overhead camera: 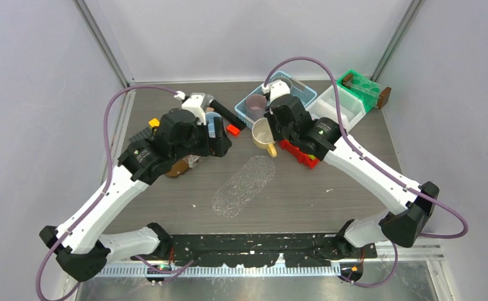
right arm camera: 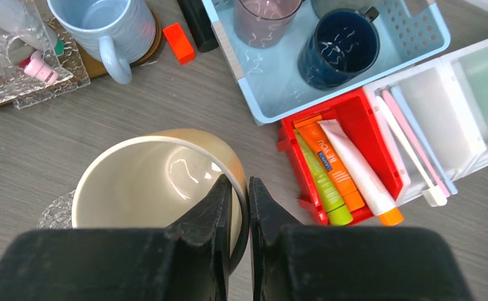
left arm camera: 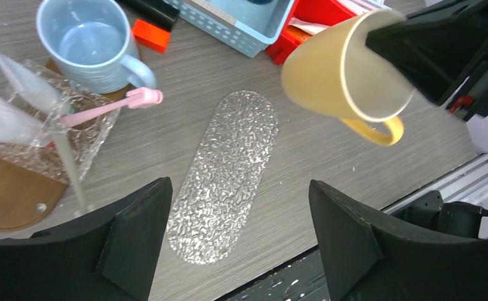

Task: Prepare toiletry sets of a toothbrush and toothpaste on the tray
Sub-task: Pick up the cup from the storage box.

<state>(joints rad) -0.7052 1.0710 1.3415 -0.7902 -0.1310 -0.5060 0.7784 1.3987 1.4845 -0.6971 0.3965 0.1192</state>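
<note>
Grey tabletop [overhead camera: 329, 200], right gripper [right arm camera: 240, 188] pinching mug [right arm camera: 147, 182] rim

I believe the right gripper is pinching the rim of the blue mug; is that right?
Not quite: the right gripper is pinching the rim of the yellow mug, as the right wrist view shows.

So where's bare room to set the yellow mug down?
Free for the yellow mug: the oval tray itself, the bare table between it and the right arm, and the strip in front of the tray. Crowded: the back, from the blue mug across the blue basket and red bin to the white organiser.
</note>
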